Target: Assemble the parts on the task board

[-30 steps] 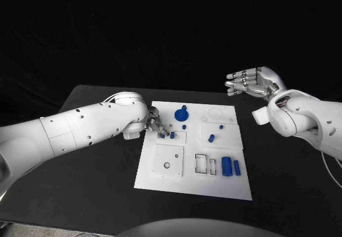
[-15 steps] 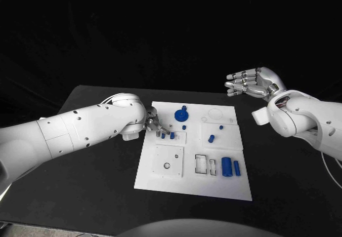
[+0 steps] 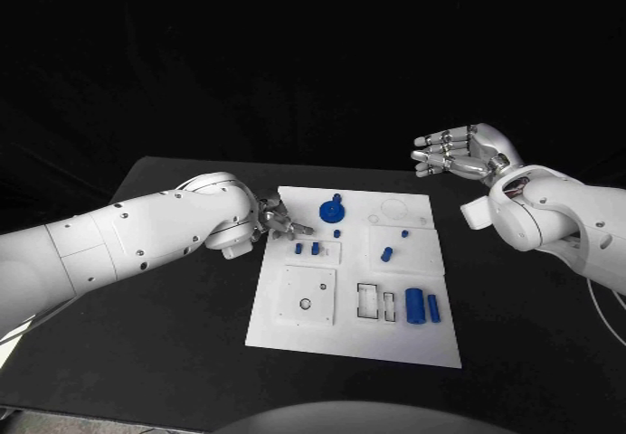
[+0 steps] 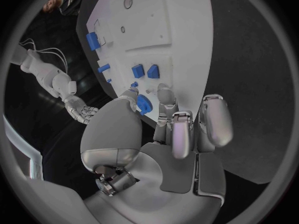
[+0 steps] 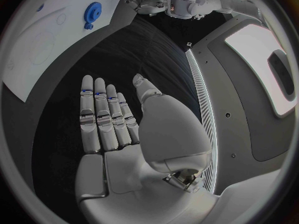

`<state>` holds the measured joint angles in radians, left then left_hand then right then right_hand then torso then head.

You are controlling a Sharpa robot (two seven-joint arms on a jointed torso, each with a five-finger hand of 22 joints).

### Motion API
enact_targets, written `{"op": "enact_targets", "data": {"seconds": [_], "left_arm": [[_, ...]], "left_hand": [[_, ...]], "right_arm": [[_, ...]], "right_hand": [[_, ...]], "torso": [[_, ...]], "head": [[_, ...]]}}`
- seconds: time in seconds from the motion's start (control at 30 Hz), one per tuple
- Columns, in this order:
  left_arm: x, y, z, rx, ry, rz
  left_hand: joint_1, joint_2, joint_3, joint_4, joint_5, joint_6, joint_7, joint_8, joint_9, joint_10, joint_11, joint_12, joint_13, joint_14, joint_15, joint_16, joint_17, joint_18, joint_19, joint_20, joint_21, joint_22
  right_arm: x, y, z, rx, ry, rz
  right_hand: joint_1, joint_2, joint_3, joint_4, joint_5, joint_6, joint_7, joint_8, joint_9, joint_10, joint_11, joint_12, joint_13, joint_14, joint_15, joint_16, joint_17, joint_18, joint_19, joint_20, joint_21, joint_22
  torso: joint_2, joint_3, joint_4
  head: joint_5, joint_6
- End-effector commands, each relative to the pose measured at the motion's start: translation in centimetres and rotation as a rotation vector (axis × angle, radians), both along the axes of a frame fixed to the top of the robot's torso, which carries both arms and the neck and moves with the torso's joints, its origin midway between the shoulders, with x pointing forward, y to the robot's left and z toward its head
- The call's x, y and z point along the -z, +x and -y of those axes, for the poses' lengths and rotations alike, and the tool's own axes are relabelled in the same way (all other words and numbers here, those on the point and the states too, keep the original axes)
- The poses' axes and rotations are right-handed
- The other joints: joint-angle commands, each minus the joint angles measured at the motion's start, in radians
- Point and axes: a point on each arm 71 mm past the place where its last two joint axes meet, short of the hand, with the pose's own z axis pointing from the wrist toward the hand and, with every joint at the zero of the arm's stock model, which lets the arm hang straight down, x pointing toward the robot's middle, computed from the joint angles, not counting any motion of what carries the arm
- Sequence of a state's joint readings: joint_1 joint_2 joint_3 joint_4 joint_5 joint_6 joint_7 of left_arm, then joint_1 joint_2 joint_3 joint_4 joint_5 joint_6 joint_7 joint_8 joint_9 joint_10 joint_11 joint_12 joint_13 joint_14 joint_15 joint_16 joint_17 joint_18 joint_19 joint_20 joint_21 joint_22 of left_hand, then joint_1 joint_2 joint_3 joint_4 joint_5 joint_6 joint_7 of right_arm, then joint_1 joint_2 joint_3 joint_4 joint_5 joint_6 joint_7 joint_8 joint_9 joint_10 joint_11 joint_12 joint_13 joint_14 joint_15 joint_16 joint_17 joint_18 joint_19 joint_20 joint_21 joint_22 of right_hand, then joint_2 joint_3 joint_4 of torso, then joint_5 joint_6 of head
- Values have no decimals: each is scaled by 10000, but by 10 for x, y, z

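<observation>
Task board (image 3: 359, 336): white plate, mid-worktop (image 3: 156, 353), long side running away from the robot. No legible writing or labels on board or parts.

Parts on board: blue gear (image 3: 334, 212) near the far edge; two small blue pieces (image 3: 307, 248) just beside the left hand's fingertips; a slanted blue peg (image 3: 387, 254) mid-board; two upright blue cylinders (image 3: 422, 306) near the right edge, beside rectangular cut-outs.

Left hand (image 3: 271, 221): at the board's far-left corner, fingers curled down over the board edge. Left wrist view shows the fingers (image 4: 187, 134) close together, with nothing visibly between them, and the gear (image 4: 144, 104) just past the thumb; contact with the board cannot be told.

Right hand (image 3: 460, 152): raised beyond the board's far-right corner, well apart from it, palm open, fingers straight and side by side, holding nothing. Right wrist view confirms the empty palm (image 5: 121, 134) and shows the gear (image 5: 92, 10) far off.

Bare worktop lies on both long sides of the board.
</observation>
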<state>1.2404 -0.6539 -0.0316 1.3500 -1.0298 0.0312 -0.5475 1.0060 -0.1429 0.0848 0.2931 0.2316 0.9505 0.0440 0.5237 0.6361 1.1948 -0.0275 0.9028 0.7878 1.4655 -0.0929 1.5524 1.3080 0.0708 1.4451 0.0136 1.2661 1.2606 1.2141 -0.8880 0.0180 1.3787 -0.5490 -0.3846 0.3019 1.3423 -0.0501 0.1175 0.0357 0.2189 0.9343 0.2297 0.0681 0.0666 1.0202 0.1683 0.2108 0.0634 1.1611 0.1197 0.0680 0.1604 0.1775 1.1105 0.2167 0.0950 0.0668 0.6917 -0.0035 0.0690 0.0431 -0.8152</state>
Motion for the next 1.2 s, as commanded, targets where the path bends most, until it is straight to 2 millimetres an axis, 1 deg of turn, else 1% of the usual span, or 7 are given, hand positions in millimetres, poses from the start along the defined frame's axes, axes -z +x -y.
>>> {"op": "enact_targets", "data": {"seconds": [0.03, 0.1, 0.17, 0.37, 0.5, 0.77, 1.2], "left_arm": [[-12, 5, 5, -409, -3154, 917], [-16, 9, 3, -570, -3994, 1413], [-21, 12, 2, -477, -4491, 2118], [-31, 12, 21, 1612, -3986, 4060], [-29, 7, 40, 3119, -3160, 4841], [-14, 6, 64, 4556, -1195, 4960], [0, 7, 89, 5328, 45, 4592]], "left_hand": [[202, 58, -480, -22, 34, -661, 360, -294, -250, -986, 343, -916, -843, 351, 321, -1114, 683, 520, -964, 249, -2280, -1978], [567, 198, -881, 9, -4, -1299, 720, -602, -582, -1827, 716, -1438, -1233, -895, 636, -3194, -1857, 1011, -2379, 554, -5474, -4704], [1705, 348, -874, -307, -64, -1674, 1044, -868, -996, -2594, 1027, -1962, -1697, -2286, 934, -5354, -4192, 1057, -2816, 825, -6514, -5419], [4593, 590, 209, -1559, -240, -1853, 972, -1407, -1916, -3258, 1031, -3219, -2997, -2943, 929, -6799, -5795, 1135, -2666, 916, -7431, -6199], [4869, 229, 753, -1682, -564, -1087, 740, -2231, -3144, -2791, 1026, -4308, -4474, -1964, 870, -6345, -5490, 1120, -1855, 794, -7661, -6561], [4629, -99, 1167, -1690, -628, -129, 711, -3097, -4153, -2441, 1012, -5245, -5787, 202, 779, -2277, -1175, 836, -81, 662, -5449, -4854], [4490, -116, 1386, -1742, -623, 565, 625, -3486, -4591, -1693, 832, -5780, -6514, 360, 531, -2233, -1558, 602, 539, 417, -3775, -3346]], "right_arm": [[1, 0, -2, -183, -36, -19], [2, 0, -2, -178, -39, -31], [2, 0, -1, -172, -41, -44], [5, -1, -1, -171, -40, -86], [6, -1, -2, -186, -36, -105], [7, -1, -4, -235, -21, -132], [8, -1, -7, -296, -26, -117]], "right_hand": [[-62, 20, -21, -50, 66, -10, 34, -63, -13, -22, 12, 18, -13, -65, -13, -55, -10, 63, 35, 48, -54, -10], [-62, 20, -21, -50, 66, -10, 34, -63, -13, -22, 12, 18, -13, -65, -13, -55, -10, 63, 35, 48, -54, -10], [-62, 20, -21, -50, 66, -10, 34, -63, -13, -22, 12, 18, -13, -65, -13, -55, -10, 63, 35, 48, -54, -10], [-62, 20, -21, -50, 66, -10, 34, -63, -13, -22, 12, 18, -13, -65, -13, -55, -10, 63, 35, 48, -54, -10], [-67, 37, -27, -59, 81, -16, 35, -61, -13, -30, 14, 19, -11, -70, -9, -52, -39, 64, 36, 53, -77, -12], [-62, 46, -23, -64, 86, -12, 31, -58, -12, -27, 11, 22, -10, -68, -10, -50, -45, 65, 38, 54, -82, -11], [-62, 46, -23, -64, 86, -12, 31, -58, -12, -27, 11, 22, -10, -68, -10, -50, -45, 65, 38, 54, -82, -11]], "torso": [[-2, 9, 10], [-4, 8, 14], [-3, 6, 9], [9, -10, -6], [16, -14, -18], [19, 4, -28], [53, -3, -41]], "head": [[-34, 40], [-52, 60], [-63, 82], [-155, 182], [-207, 210], [-242, 282], [-318, 271]]}}
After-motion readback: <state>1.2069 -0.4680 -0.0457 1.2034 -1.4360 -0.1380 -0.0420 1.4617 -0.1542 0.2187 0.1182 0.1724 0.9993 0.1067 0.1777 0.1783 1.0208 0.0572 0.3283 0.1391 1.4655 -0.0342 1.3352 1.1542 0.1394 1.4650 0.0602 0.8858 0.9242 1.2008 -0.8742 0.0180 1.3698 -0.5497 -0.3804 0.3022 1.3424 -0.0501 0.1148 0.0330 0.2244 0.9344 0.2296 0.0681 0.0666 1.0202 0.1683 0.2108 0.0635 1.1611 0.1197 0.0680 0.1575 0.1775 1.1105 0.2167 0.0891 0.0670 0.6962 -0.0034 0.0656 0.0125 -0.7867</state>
